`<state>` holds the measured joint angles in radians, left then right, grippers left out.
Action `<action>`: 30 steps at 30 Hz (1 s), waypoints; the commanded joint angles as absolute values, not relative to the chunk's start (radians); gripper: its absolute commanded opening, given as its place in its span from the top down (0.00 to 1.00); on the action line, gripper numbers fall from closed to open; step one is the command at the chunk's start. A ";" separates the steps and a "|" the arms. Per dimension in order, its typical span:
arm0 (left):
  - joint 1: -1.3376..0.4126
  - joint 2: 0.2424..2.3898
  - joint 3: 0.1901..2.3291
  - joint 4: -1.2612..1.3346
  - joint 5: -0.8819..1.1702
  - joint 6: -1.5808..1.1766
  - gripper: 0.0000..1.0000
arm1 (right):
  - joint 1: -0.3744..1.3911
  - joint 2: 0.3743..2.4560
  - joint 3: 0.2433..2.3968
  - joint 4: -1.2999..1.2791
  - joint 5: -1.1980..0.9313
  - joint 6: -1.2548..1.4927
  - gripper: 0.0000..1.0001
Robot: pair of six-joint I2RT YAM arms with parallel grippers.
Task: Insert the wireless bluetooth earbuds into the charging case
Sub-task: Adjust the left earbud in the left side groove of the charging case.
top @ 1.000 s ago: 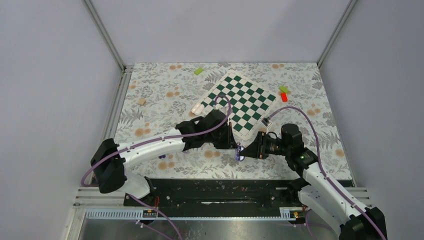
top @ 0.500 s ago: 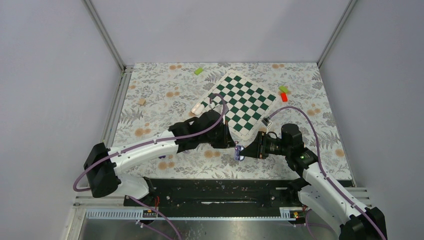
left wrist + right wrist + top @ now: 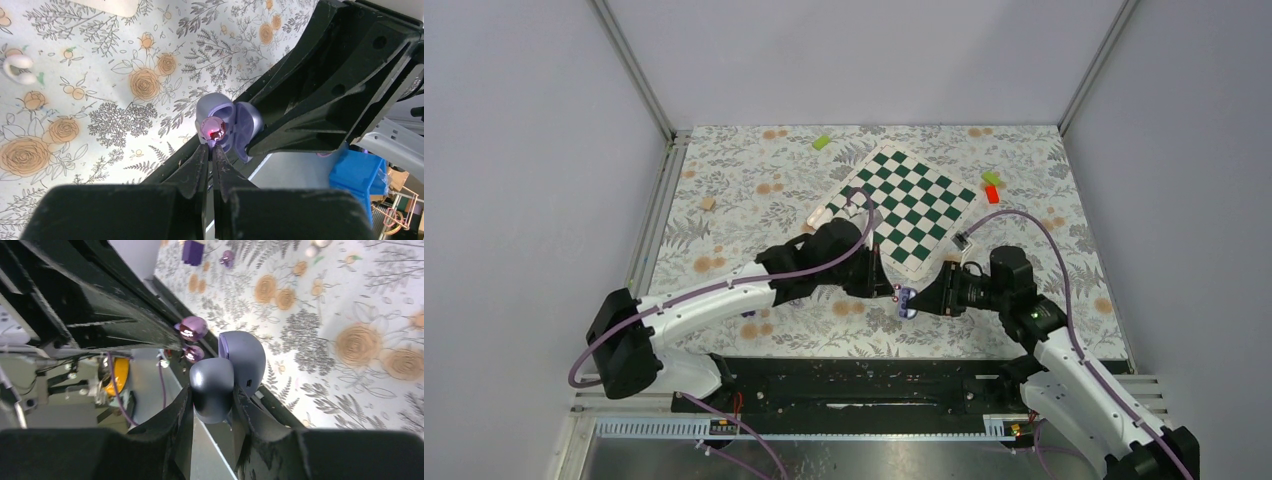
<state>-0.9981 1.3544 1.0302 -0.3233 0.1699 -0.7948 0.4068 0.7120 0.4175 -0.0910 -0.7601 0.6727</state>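
Grips the lavender charging case (image 3: 243, 360) in the right gripper (image 3: 212, 395), fingers clamped on either side of its darker lobe. Holds it hinged open and raised off the counter (image 3: 724, 180), a little to 6 o'clock of the centre in the top view, a touch toward 5.

Pinches a glossy purple earbud (image 3: 212, 129) at the very tips of the left gripper (image 3: 212, 148), fingers almost together with only a sliver between them. Has that bud right at the open case, against the lighter half; cannot tell whether seated in its pocket or merely touching.

Shows, in the right wrist view, the purple earbud's other rounded end just at 6 o'clock of the first and against the case's rim.

Shows the chessboard (image 3: 909, 205) at 12 o'clock of the case, with a white oval pebble (image 3: 821, 215) at the board's 9 o'clock corner. Shows a purple block (image 3: 192, 250) and a small purple piece (image 3: 227, 259) on the counter at 12 o'clock of the right wrist view, near each other but apart.
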 commanded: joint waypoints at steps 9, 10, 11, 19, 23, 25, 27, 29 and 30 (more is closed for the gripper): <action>-0.936 1.379 0.996 -0.249 0.113 -0.775 1.00 | 0.413 0.727 0.541 -0.433 -0.385 0.550 1.00; -0.935 1.411 0.995 -0.236 0.105 -0.777 1.00 | 0.413 0.737 0.539 -0.436 -0.373 0.556 1.00; -0.937 1.453 0.993 -0.220 0.103 -0.783 1.00 | 0.413 0.744 0.539 -0.439 -0.363 0.561 1.00; -0.924 1.709 1.036 -0.163 0.250 -0.721 1.00 | 0.413 0.755 0.525 -0.458 -0.325 0.567 1.00; -0.885 1.783 0.997 -0.052 0.351 -0.757 1.00 | 0.413 0.761 0.513 -0.446 -0.330 0.571 1.00; -0.874 1.807 0.986 -0.026 0.375 -0.770 1.00 | 0.413 0.761 0.508 -0.442 -0.332 0.572 1.00; -0.869 1.814 0.983 -0.022 0.384 -0.775 0.98 | 0.413 0.763 0.506 -0.439 -0.331 0.571 1.00; -0.867 1.818 0.982 -0.026 0.386 -0.776 0.91 | 0.413 0.769 0.505 -0.436 -0.331 0.570 1.00; -0.867 1.819 0.981 -0.028 0.386 -0.776 0.88 | 0.413 0.773 0.504 -0.434 -0.333 0.569 1.00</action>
